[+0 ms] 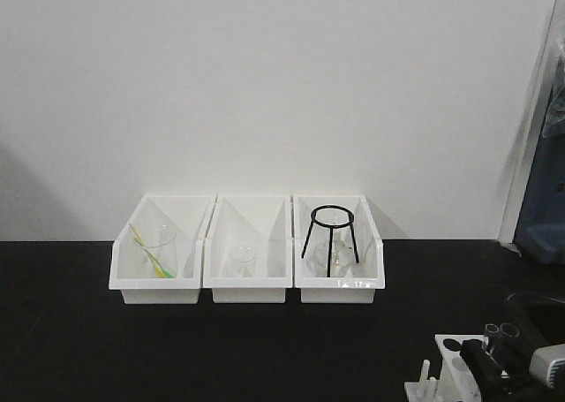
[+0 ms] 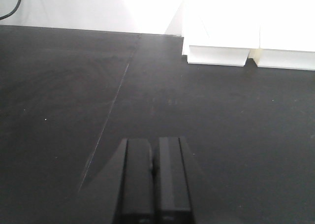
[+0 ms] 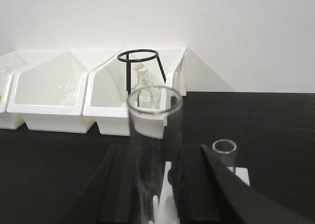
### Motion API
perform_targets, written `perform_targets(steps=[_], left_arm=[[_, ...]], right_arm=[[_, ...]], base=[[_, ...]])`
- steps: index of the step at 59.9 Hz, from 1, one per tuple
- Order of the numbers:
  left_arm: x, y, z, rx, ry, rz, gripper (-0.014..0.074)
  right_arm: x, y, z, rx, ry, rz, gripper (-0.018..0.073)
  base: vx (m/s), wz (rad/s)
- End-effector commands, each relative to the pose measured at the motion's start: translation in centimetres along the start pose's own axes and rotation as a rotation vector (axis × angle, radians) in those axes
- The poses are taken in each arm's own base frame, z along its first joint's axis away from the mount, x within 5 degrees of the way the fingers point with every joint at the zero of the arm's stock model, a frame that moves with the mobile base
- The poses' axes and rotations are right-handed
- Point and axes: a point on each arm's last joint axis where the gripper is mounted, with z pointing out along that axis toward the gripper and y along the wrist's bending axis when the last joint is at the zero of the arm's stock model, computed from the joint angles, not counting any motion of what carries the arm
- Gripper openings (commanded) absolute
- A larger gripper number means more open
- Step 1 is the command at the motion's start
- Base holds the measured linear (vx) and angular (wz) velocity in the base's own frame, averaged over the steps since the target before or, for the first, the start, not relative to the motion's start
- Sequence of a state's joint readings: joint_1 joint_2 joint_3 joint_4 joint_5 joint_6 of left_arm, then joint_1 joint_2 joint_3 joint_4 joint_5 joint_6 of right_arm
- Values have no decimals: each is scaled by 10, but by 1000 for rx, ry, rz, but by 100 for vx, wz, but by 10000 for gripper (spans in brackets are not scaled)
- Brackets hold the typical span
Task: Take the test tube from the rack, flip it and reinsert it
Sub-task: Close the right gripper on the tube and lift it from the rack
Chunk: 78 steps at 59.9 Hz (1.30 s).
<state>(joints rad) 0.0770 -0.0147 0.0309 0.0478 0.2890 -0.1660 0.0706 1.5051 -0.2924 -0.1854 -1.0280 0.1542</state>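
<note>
The white rack [image 1: 452,360] stands at the table's front right corner, with short white pegs on its left side. One clear tube stands upright in it and another is held upright, lifted, in my right gripper, open rims up. My right gripper [image 1: 496,360] is at the rack. In the right wrist view, my right gripper [image 3: 156,152] has a black finger pressed against each side of the nearer test tube [image 3: 154,111]. The second tube [image 3: 224,153] stands apart to the right, and a strip of the rack [image 3: 166,204] shows between the fingers. My left gripper [image 2: 153,144] is shut and empty above bare black table, far from the rack.
Three white open-front bins [image 1: 248,283] stand in a row at the back by the wall. The left one holds a beaker with a yellow-green stick [image 1: 157,254], the middle one a small beaker [image 1: 239,262], the right one a black ring stand [image 1: 332,238] over a flask.
</note>
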Motion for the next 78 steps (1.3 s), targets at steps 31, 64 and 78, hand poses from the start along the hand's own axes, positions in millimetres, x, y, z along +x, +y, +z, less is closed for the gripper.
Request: perform_targets(steps=[31,64,78], left_arm=[[-8,-2,-1,23,-96,-3,-6],[-8,-2,-1,23,-96,-3,-6],[-8,-2,-1,23,-96,-3,-6]], right_arm=[[-127,2,-21,91,-58,-90,-12],[-172,37,-20,-9,50,-403,-10],[-169,61,-15,-70,136,-782,-10]], base=[[0,0],[0,0],[0,0]])
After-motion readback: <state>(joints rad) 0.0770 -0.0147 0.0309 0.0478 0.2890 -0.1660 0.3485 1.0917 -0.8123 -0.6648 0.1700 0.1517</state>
